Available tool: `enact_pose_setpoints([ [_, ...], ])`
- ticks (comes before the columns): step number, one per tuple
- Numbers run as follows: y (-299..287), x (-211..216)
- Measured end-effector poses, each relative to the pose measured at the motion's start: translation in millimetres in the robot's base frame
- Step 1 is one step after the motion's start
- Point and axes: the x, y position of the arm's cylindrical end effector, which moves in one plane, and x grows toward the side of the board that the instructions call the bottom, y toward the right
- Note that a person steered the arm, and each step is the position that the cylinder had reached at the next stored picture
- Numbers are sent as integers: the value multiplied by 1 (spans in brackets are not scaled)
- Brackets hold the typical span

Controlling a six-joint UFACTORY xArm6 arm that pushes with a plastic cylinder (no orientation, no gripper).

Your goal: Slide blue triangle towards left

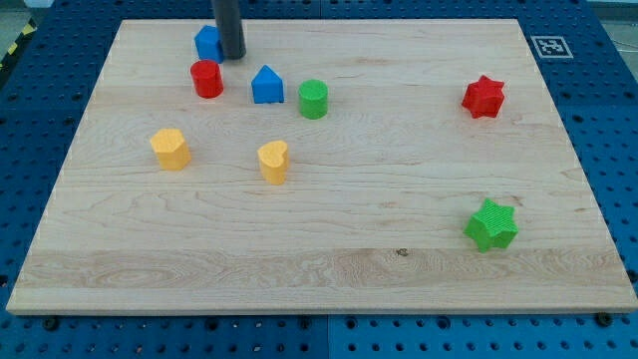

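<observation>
Showing pale wooden board (pixel 399 199) on blue pegboard (pixel 40 90); resting my tip (pixel 231 57), fingerless, gripping nothing, just right of peaked blue block (pixel 205 42).

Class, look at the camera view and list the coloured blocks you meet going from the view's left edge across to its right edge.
Yellow block → red cylinder → blue triangular block → green cylinder → red star → green star. The blue block beside my tip and the second yellow block are both omitted.

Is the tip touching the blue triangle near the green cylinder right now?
No, my tip sits beside the other blue block at the view's top, apart from the blue triangle.
</observation>
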Motion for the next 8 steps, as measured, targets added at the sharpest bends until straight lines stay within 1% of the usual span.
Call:
enact_pose_setpoints([
  [2, -27, 0],
  [3, -8, 0],
  [4, 72, 0],
  [5, 82, 0],
  [6, 121, 6],
  [7, 142, 38],
  [8, 135, 40],
])
